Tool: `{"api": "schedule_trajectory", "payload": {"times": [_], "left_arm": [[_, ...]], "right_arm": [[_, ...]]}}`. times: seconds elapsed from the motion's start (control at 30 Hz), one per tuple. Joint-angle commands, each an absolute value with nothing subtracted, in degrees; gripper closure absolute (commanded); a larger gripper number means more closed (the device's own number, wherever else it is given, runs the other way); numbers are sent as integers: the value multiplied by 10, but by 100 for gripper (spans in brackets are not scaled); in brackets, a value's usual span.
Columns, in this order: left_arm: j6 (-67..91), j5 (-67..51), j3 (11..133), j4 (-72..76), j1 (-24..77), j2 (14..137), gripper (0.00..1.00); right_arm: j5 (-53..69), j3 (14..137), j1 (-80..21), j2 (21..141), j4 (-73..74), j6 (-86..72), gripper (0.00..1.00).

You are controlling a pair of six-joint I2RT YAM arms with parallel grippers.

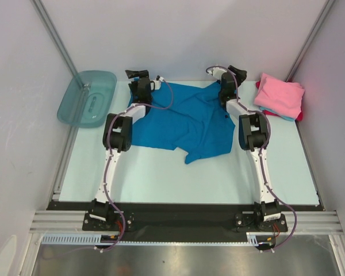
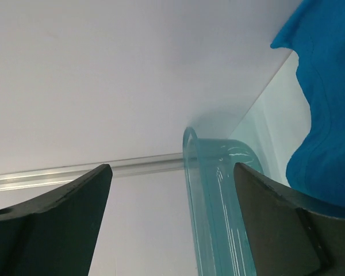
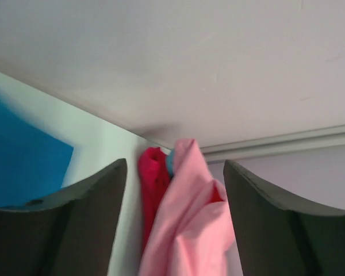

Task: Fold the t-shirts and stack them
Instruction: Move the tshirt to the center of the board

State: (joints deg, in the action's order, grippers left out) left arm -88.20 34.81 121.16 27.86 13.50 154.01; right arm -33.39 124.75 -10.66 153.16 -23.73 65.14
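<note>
- The bright blue t-shirt (image 1: 184,121) lies unfolded and rumpled on the far half of the counter (image 1: 161,178), between the two arms. One corner trails toward the near side, about at the middle of the counter.
- The pink t-shirt (image 1: 280,95) lies folded on top of a small pile in the far right corner of the counter.
- Under the pink one, a light blue shirt (image 1: 282,117) shows only as a thin edge on the near side of the pile.
- A red shirt (image 1: 299,115) peeks out at the pile's right edge and at its far left corner.
- The left claw (image 1: 137,73) is raised at the far edge of the counter, beyond the blue shirt's far left corner and right of the teal tub (image 1: 87,98).
- In the left wrist view its fingers (image 2: 57,213) stand wide apart with nothing between them. The tub's rim and a fold of blue cloth are seen past them.
- The right claw (image 1: 237,72) is raised at the far edge too, between the blue shirt's far right corner and the pile.
- Its fingers (image 3: 75,213) are spread in the right wrist view and grip nothing. The pink and red cloth lies beyond the gap, apart from them.
- The tub sits at the far left corner, well apart from the shirts.
</note>
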Motion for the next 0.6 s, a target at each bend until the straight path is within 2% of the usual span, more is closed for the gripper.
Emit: {"api": "schedule_trajectory", "payload": {"times": [0.0, 0.03, 0.07, 0.13, 0.27, 0.37, 0.4, 0.57], "left_arm": [[-903, 378, 1247, 327, 133, 1536, 6], [-898, 381, 1242, 327, 132, 1528, 5], [-894, 383, 1224, 330, 130, 1519, 2], [-871, 387, 1198, 336, 128, 1478, 2], [-784, 382, 1095, 332, 124, 1367, 1], [-712, 329, 979, 273, 125, 1238, 3], [-700, 306, 949, 232, 125, 1205, 3], [-650, 147, 755, 65, 129, 981, 10]], "right_arm": [[-371, 1263, -105, 1530, -314, 686, 17], [-378, 1261, -105, 1524, -311, 683, 9], [-381, 1259, -105, 1517, -303, 670, 7], [-392, 1246, -105, 1488, -281, 659, 1], [-403, 1215, -105, 1419, -227, 620, 0], [-374, 1187, -109, 1344, -77, 556, 1], [-328, 1176, -110, 1322, 39, 522, 1], [-149, 1048, -123, 1168, 330, 515, 5]]}}
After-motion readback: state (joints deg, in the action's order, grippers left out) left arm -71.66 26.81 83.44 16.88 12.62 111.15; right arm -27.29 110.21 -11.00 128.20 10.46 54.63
